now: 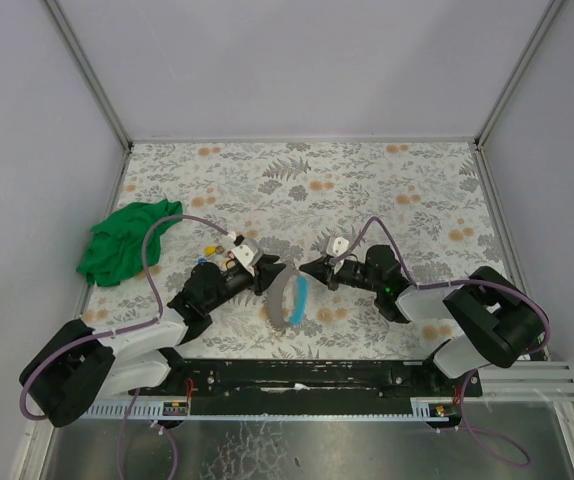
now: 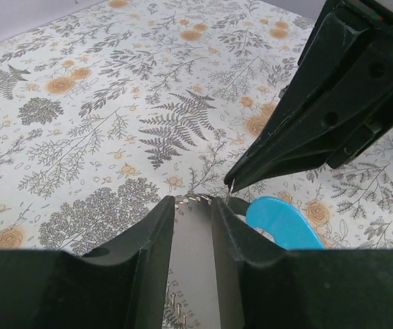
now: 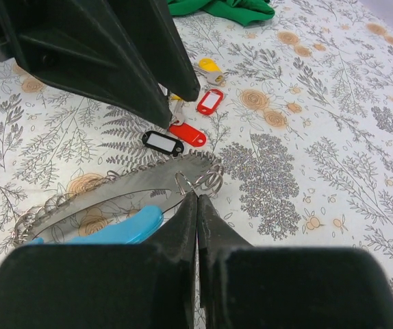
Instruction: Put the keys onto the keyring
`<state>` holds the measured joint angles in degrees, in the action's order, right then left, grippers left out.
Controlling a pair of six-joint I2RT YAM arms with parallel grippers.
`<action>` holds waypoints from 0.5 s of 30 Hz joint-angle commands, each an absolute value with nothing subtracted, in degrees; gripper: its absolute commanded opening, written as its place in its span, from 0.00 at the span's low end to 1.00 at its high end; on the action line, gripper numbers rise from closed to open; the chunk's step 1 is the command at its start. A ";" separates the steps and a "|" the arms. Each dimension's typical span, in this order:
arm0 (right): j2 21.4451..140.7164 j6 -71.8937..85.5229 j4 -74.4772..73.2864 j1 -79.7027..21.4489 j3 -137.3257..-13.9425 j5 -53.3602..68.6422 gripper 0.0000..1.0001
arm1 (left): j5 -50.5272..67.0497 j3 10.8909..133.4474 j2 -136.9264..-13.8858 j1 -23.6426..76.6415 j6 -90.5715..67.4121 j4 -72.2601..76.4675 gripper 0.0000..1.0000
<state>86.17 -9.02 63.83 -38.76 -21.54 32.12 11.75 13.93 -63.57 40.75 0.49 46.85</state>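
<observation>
The keyring [image 1: 290, 300] is a flat grey loop with a light-blue arc [image 3: 114, 229] and small wire rings along its edge. It is held by my right gripper. My left gripper [image 2: 193, 202] is opening around its grey band [image 2: 195, 247]. My right gripper [image 3: 197, 195] is shut, with its tips pinching a small wire ring [image 3: 207, 179] on the keyring's edge. The keys lie on the table beyond it: a black tag [image 3: 162, 142], two red tags [image 3: 210, 101] and a yellow tag [image 3: 209, 65]. In the top view the left gripper [image 1: 270, 277] and right gripper [image 1: 309, 268] meet at the keyring.
A green cloth [image 1: 122, 240] lies at the left of the floral table cover [image 1: 387, 190]. White walls enclose the table on three sides. Purple cables [image 1: 177, 222] loop over both arms.
</observation>
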 commanded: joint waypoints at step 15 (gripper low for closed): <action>84.20 -10.48 66.85 -36.31 -22.82 36.74 0.00 | 17.23 15.53 -68.23 39.73 -0.35 51.59 0.32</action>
